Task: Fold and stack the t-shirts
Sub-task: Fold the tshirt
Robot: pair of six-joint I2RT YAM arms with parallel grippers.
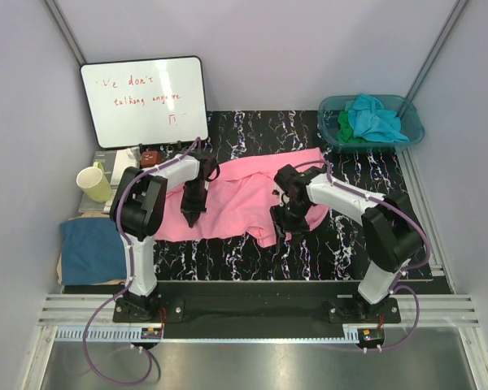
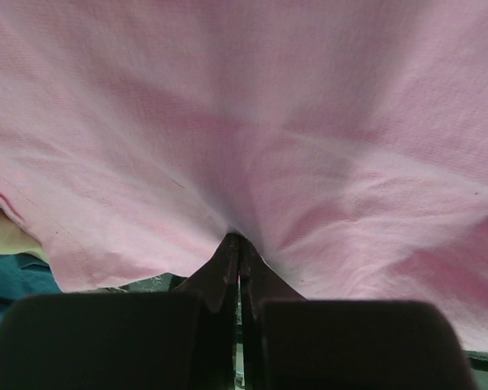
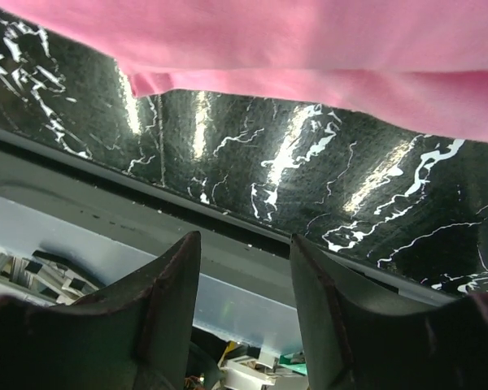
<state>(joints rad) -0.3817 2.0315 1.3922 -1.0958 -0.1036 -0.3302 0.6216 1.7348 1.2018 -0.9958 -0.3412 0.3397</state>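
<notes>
A bright pink t-shirt (image 1: 244, 191) lies spread on the black marbled table (image 1: 333, 252). My left gripper (image 1: 191, 214) stands at the shirt's left part, shut on a pinch of the pink cloth; in the left wrist view the shut jaws (image 2: 239, 240) pull the shirt (image 2: 309, 122) into a peak. My right gripper (image 1: 285, 224) is open and empty at the shirt's right near corner; in the right wrist view the gripper (image 3: 244, 248) is apart from the pink hem (image 3: 309, 73). A dark blue shirt (image 1: 93, 248) lies folded at the left. Turquoise (image 1: 374, 116) and green (image 1: 345, 128) shirts sit in the basin.
A translucent teal basin (image 1: 408, 132) stands at the back right. A whiteboard (image 1: 144, 99) leans at the back left, with a pale yellow mug (image 1: 93, 184) and a small brown box (image 1: 150, 158) near it. The table's near edge shows in the right wrist view (image 3: 106, 187).
</notes>
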